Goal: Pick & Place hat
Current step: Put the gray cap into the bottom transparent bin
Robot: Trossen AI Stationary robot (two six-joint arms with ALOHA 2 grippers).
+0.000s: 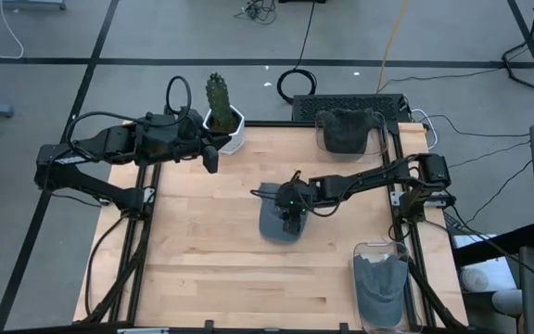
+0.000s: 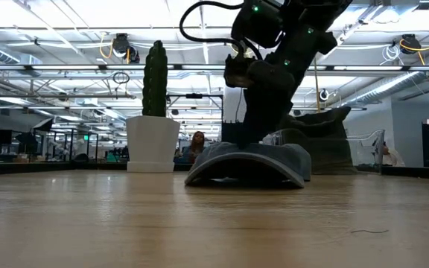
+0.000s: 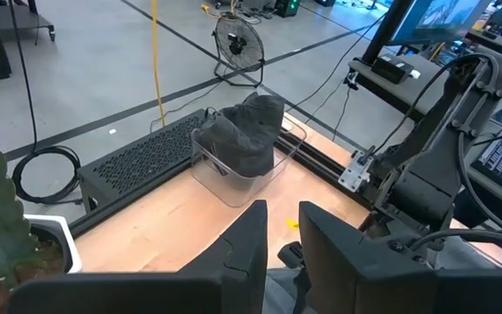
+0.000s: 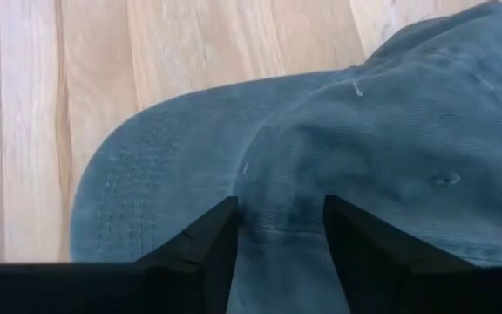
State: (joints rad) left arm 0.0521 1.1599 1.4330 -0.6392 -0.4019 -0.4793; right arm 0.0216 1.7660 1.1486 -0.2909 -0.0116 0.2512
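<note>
A grey-blue hat (image 1: 281,221) lies at the table's middle, its curved brim (image 2: 237,167) toward the near edge and resting on the wood by its two side edges. My right gripper (image 4: 279,218) slants down from the right and is open over the crown (image 4: 390,113), just behind the brim seam, with a ridge of crown cloth between its fingers. My left gripper (image 1: 211,162) hangs high over the far left of the table, next to the cactus. It stands open by a narrow gap (image 3: 281,222) and holds nothing. My right gripper stands open astride the crown cloth (image 4: 277,249) behind the brim, coming slantwise from above and from the table's right. Whether its fingertips (image 4: 212,235) touch the cloth, I cannot tell. The hat rests arched on the table.
A cactus in a white pot (image 1: 221,116) stands at the far edge, left of centre. A clear bin with dark hats (image 1: 349,132) sits at the far right. Another clear bin with a grey hat (image 1: 381,283) sits at the near right. Bare wood lies left of and in front of the hat.
</note>
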